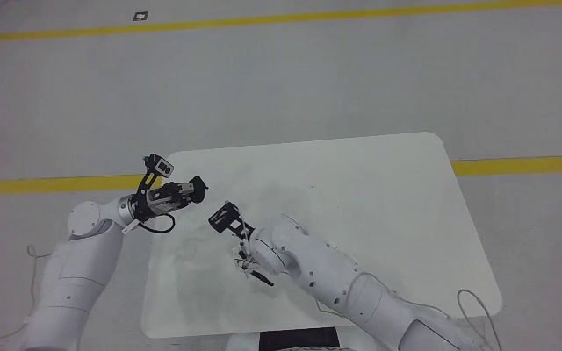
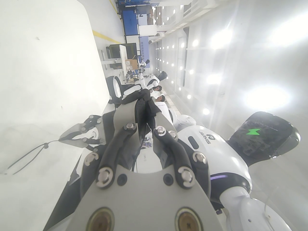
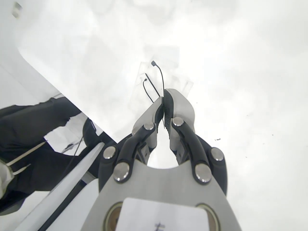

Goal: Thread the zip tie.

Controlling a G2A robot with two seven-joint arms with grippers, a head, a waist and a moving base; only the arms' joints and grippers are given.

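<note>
A thin black zip tie (image 3: 160,78) sticks out from my right gripper (image 3: 164,97), which is shut on its strap, with the small square head (image 3: 153,62) at the far end. Just beside it run thinner dark lines (image 3: 149,88); I cannot tell whether they are a second tie or a shadow on the glossy table. In the top view my right gripper (image 1: 248,261) is low over the table's front left part. The left wrist view shows that gripper (image 2: 61,140) with the tie (image 2: 26,157) trailing over the table. My left gripper (image 2: 144,100) is shut with a black object at its fingertips, above the table's left edge (image 1: 198,186).
The white table (image 1: 369,193) has rounded corners, and its front left edge (image 3: 60,92) lies close to my right gripper. A few dark specks (image 3: 217,139) dot the surface. Yellow floor lines (image 1: 263,19) run behind and beside the table.
</note>
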